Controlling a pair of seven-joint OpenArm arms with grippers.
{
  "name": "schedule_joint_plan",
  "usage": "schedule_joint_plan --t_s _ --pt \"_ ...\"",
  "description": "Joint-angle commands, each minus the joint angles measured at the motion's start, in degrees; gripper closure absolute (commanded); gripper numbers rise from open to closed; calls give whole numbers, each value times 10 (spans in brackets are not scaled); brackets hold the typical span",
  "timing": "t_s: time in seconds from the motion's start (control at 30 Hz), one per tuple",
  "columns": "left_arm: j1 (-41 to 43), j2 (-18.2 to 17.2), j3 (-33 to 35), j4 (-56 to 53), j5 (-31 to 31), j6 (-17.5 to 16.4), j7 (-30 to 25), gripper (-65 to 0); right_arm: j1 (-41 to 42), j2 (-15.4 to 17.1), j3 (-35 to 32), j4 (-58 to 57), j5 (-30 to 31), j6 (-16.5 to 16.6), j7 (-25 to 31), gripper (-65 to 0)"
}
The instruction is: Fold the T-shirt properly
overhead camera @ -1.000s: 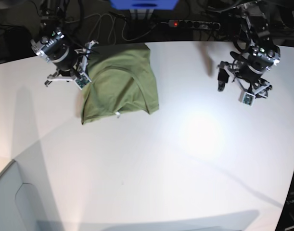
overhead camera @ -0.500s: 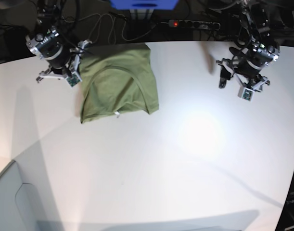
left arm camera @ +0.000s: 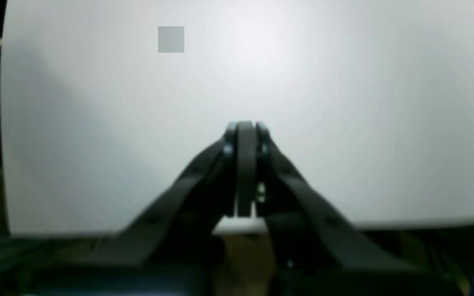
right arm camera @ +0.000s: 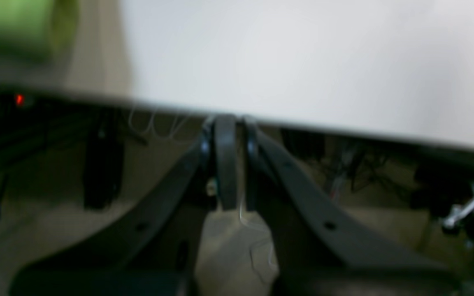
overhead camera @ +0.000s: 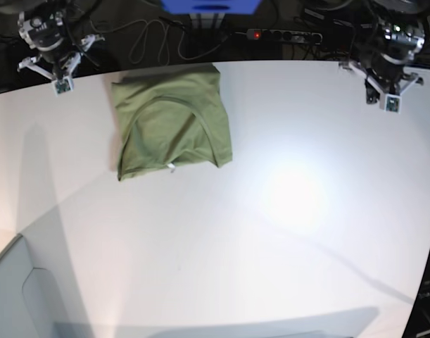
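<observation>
T-shirt (overhead camera: 174,123): olive-green, plain, lying flat in a folded, roughly rectangular bundle just left of the centre of the counter (overhead camera: 271,232) as the base view shows it, its upper edge at the counter's back rim. A curved seam line runs across the top layer; a small pale tag shows at the lower edge. In the right wrist view it appears only as a blurred green patch (right arm camera: 19,24) at the top left corner.

Counter: white, wide, with a bright glare spot right of centre.

Right gripper (right arm camera: 225,123): at the far left back corner in the base view (overhead camera: 51,42), raised over the counter's edge, well apart from the T-shirt. Jaws pressed together, nothing between them.

Left gripper (left arm camera: 244,127): at the far right back corner in the base view (overhead camera: 387,60), over bare counter, well apart from the T-shirt. Jaws pressed together, nothing held.

Power strip (overhead camera: 285,34): black, with a lit red switch, behind the counter beside loose cables (overhead camera: 158,39).

Blue object (overhead camera: 210,5): at the top centre, partly cut off.
</observation>
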Motion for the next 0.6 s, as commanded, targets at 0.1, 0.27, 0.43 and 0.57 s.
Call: schedule_joint_plan --t_s 0.1,0.27,0.43,0.57 --pt "98 25 -7 8 -5 1 -10 0 -64 3 -1 -1 2 8 7 -1" --pt "167 77 -7 -11 -3 1 -15 0 -85 6 -3 -69 3 8 6 -1" --pt "168 96 -6 -137 -2 2 -16 0 -54 42 -44 -240 1 8 33 -1" --pt "115 68 1 -314 -2 2 -76 0 -2 71 -103 -428 1 8 111 -1"
